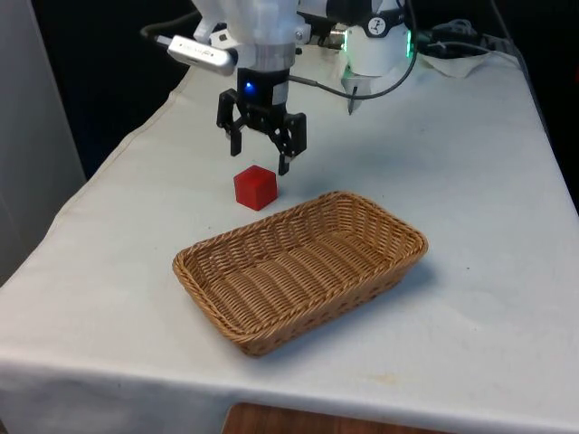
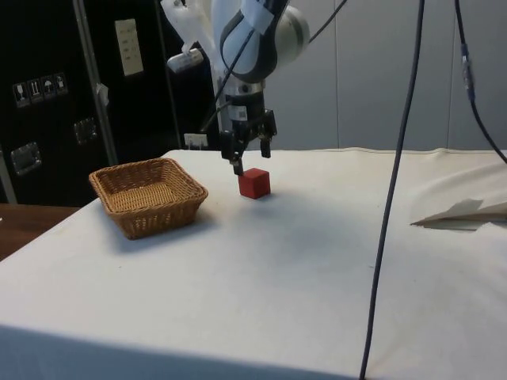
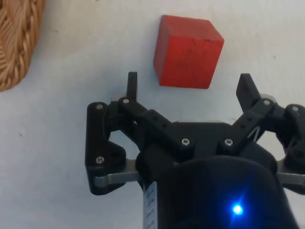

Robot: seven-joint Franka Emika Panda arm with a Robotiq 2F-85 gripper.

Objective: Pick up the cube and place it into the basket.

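We see the fingers [image 3: 132, 85] spread wide and empty, the gripper [image 1: 261, 149] hovering just above the red cube [image 1: 255, 187], apparently slightly behind it. The cube sits on the cloth [image 1: 470, 163] near the basket [image 1: 398, 258]. Approach step; next we must centre and descend.

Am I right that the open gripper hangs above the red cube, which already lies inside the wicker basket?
Not quite: the red cube lies on the white cloth beside the wicker basket, as the front view shows. The open gripper does hang above it.

front across table, side lateral, wrist close overhead, sharing cube [image 1: 255, 186]
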